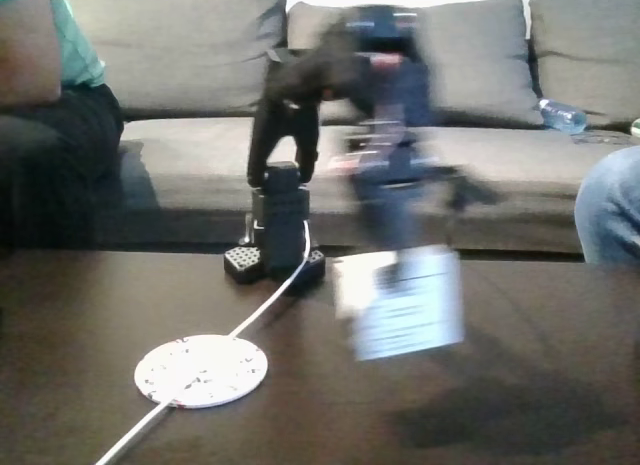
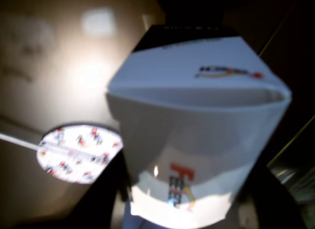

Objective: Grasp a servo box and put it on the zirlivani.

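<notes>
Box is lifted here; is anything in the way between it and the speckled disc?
No solid object stands between them. The servo box hangs in the gripper to the right of the zirlivani in the fixed view. Only the white cable lies across the disc itself.

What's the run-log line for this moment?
phase: carry | servo box: held in jaws, off the table, motion-blurred | zirlivani: bare, left of box in fixed view, white cable crossing it | placement: not yet done
</notes>
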`<state>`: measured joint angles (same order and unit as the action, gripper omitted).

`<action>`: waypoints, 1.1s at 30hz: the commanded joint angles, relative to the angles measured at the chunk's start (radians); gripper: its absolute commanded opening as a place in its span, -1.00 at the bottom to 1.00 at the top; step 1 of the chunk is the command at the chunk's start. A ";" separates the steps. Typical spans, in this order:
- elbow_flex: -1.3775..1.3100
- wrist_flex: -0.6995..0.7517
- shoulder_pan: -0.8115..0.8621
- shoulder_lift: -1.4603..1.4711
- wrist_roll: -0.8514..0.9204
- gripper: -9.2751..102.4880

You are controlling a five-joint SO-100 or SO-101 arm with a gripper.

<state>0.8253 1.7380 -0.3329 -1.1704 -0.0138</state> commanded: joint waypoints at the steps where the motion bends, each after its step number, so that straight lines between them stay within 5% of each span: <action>1: 0.072 0.071 0.118 -0.103 0.031 -0.52; 23: 0.443 0.066 0.511 -0.403 0.158 -0.52; 33: 0.649 -0.064 0.554 -0.405 0.183 -0.52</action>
<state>1.4603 1.6920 0.2178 -1.5217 0.1611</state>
